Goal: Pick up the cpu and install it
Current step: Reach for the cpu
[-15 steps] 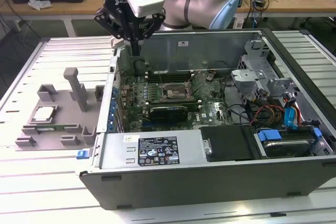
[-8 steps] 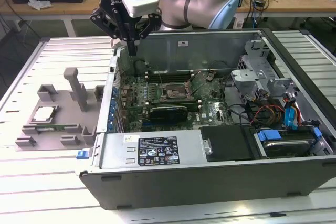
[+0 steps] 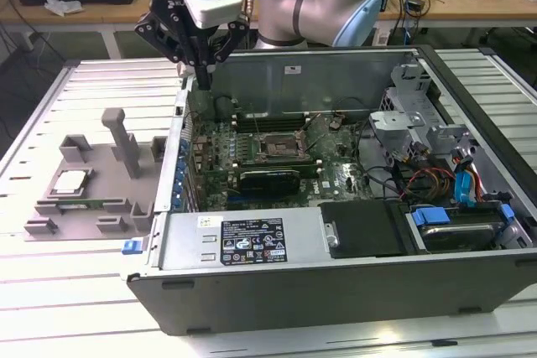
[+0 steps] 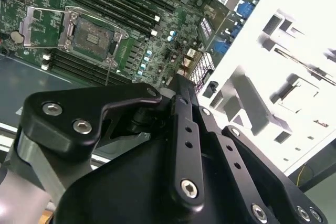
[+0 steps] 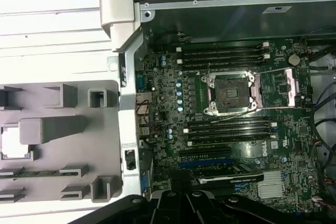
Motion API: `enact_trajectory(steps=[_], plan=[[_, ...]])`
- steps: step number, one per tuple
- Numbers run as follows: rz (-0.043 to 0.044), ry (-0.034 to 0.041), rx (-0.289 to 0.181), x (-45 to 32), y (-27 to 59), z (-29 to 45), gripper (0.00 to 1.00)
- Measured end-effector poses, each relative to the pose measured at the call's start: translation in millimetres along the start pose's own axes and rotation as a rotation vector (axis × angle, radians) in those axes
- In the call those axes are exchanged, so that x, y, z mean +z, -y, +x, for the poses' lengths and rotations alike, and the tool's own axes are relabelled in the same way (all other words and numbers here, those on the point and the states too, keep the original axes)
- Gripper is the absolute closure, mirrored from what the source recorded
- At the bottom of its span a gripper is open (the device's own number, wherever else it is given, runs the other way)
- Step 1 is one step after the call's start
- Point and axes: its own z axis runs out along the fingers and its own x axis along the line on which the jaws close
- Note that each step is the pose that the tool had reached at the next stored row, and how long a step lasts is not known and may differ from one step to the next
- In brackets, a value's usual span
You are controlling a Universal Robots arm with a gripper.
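The cpu (image 3: pixel 71 180) is a small silver square lying flat in a pocket of the grey fixture plate (image 3: pixel 117 222), at the exterior view's left; in the first wrist view the cpu (image 5: pixel 13 142) is a pale square. My gripper (image 3: pixel 202 73) hangs above the back left corner of the open computer case, well above and apart from the cpu, with its black fingers (image 4: pixel 181 108) together and nothing between them. The motherboard's socket (image 3: pixel 277 147) lies open and bare inside the case; both wrist views show the socket (image 5: pixel 231 90) (image 4: pixel 92 38).
The grey case wall (image 3: pixel 168 207) stands between the fixture and the green motherboard (image 3: pixel 243 153). Upright posts (image 3: pixel 120 136) rise from the fixture. Memory slots (image 5: pixel 220 56), drive cages (image 3: pixel 403 123) and cables (image 3: pixel 436 178) crowd the case interior.
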Motion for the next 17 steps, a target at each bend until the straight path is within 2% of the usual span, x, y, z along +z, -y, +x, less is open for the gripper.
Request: enact_trajectory(steps=[11, 17], plan=[[0.0000, 0.0003, 0.000, -0.5, 1.3, 17.9, 0.89], [0.0000, 0.0002, 0.000, -0.6, 1.8, 24.4, 0.89]])
